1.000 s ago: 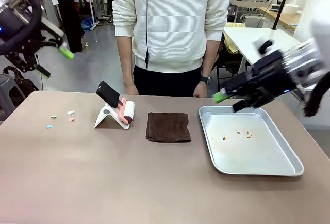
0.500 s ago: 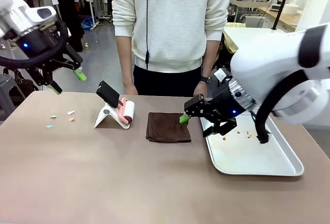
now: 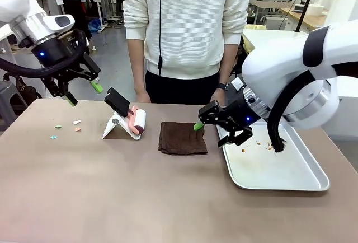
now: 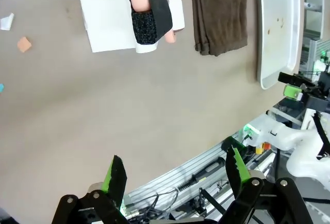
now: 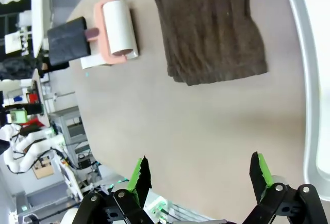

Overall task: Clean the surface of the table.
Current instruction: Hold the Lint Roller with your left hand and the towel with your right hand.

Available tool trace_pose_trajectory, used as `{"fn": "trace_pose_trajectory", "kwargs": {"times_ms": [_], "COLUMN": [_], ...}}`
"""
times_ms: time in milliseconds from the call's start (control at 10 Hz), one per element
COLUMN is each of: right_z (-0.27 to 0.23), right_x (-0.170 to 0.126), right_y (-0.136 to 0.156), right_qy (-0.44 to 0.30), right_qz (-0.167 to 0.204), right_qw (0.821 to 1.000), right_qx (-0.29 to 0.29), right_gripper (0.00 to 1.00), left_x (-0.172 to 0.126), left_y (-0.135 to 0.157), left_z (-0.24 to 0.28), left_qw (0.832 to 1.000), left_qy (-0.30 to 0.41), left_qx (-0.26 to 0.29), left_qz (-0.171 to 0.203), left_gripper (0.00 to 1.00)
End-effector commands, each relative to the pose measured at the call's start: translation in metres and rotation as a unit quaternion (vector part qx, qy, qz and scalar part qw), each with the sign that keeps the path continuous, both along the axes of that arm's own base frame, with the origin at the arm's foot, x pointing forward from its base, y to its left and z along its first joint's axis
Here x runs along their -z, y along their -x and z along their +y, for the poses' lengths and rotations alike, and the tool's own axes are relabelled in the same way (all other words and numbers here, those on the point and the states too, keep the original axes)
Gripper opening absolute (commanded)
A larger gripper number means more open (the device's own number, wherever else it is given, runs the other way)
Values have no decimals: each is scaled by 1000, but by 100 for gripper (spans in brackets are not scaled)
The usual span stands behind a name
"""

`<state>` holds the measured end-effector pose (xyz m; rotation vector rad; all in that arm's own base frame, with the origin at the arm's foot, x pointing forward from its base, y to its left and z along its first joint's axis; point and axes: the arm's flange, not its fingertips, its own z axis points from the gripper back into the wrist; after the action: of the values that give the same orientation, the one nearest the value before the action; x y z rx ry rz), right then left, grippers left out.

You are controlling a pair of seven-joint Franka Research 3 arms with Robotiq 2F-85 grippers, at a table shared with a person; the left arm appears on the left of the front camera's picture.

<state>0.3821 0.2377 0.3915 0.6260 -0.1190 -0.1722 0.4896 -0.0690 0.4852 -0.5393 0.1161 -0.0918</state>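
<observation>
Progress looks like zero, I'd say; front view: the table (image 3: 140, 198) has paper scraps (image 3: 66, 126) near its left end, cloth (image 3: 182, 138) and lint roller (image 3: 137, 121) untouched; left gripper (image 3: 84, 93) hangs spread above the far-left edge, right gripper (image 3: 217, 132) spread beside the cloth; left wrist view: fingers apart over the table, scraps off in the corner; right wrist view: fingers wide, nothing pinched, cloth ahead.
</observation>
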Motion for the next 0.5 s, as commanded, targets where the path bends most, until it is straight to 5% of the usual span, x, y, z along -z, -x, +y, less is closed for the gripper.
{"fn": "trace_pose_trajectory", "kwargs": {"times_ms": [0,300,400], "right_z": [3,4,12], "right_x": [0,0,2], "right_y": [5,2,-25], "right_qy": [2,0,-3], "right_qz": [0,0,1], "right_qw": [1000,1000,1000], "right_qx": [-4,-5,-7], "right_gripper": [100,100,100], "left_x": [3,2,3], "left_y": [1,0,-19], "left_z": [1,0,-11], "left_qw": [1000,1000,1000], "left_qy": [-1,0,2], "left_qx": [-2,0,23], "left_qz": [1,2,20], "left_gripper": [100,100,100]}}
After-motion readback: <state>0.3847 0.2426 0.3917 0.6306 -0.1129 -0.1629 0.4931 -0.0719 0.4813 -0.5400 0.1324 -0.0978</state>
